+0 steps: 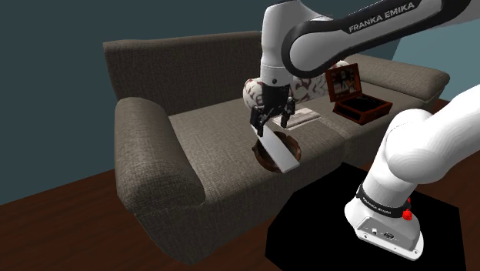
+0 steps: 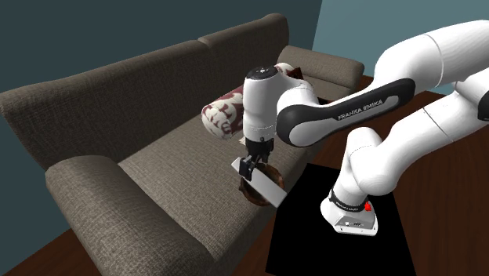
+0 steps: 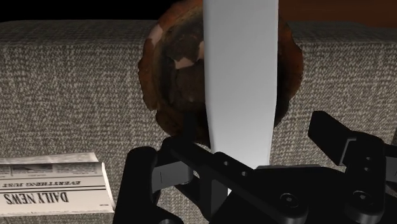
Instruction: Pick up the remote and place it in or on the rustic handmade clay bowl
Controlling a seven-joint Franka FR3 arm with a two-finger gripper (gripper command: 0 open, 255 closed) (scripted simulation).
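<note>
A plain white remote (image 1: 278, 152) lies tilted across the brown clay bowl (image 1: 267, 159), which sits on the sofa seat near its front edge. One end of the remote sticks out over the bowl's rim. My gripper (image 1: 271, 121) hangs just above it, open, fingers clear of the remote. In the second exterior view the remote (image 2: 263, 183) rests on the bowl (image 2: 251, 194) under the gripper (image 2: 252, 166). The wrist view looks down the gripper (image 3: 254, 137) at the remote (image 3: 242, 83) crossing the bowl (image 3: 175, 76), with a gap beside each finger.
The grey-brown sofa (image 1: 146, 154) has a thick armrest at the shoulder view's left. A folded newspaper (image 3: 51, 181) lies on the seat near the bowl. A patterned cushion (image 2: 223, 114) and an open wooden box (image 1: 354, 92) sit further along the seat.
</note>
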